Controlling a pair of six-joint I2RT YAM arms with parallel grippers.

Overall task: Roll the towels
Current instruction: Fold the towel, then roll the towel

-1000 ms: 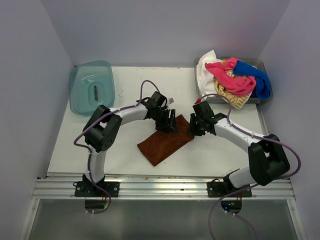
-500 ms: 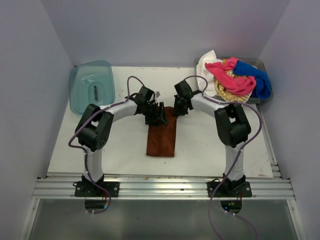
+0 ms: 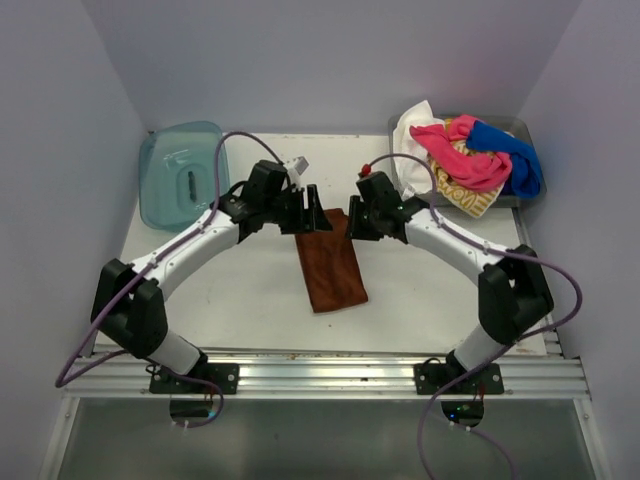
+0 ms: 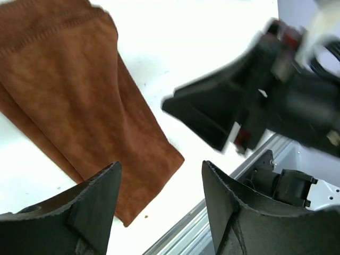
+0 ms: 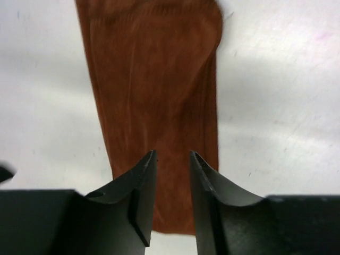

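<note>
A rust-brown towel [image 3: 330, 268] lies flat on the white table as a long folded strip, its far end between the two grippers. My left gripper [image 3: 308, 215] hovers at the strip's far left corner, open, with nothing between its fingers; the left wrist view shows the rust-brown towel [image 4: 79, 95] below and left of the left gripper [image 4: 159, 166]. My right gripper [image 3: 358, 222] hovers at the far right corner, open a little. Seen from the right wrist, the rust-brown towel [image 5: 154, 90] lies beneath the empty right gripper [image 5: 173, 154]. Pink [image 3: 462, 160], blue [image 3: 515, 162], white [image 3: 410, 135] and striped [image 3: 470, 198] towels are piled at the back right.
The towel pile sits in a grey tray [image 3: 505, 201] at the back right corner. A translucent teal tray [image 3: 183, 175] stands upright at the back left. Walls enclose the table on three sides, and an aluminium rail [image 3: 320, 378] runs along the near edge.
The brown towel went from a diagonal patch to a straight lengthwise strip. Both grippers moved to its far end, and the right gripper opened and let go of it.
</note>
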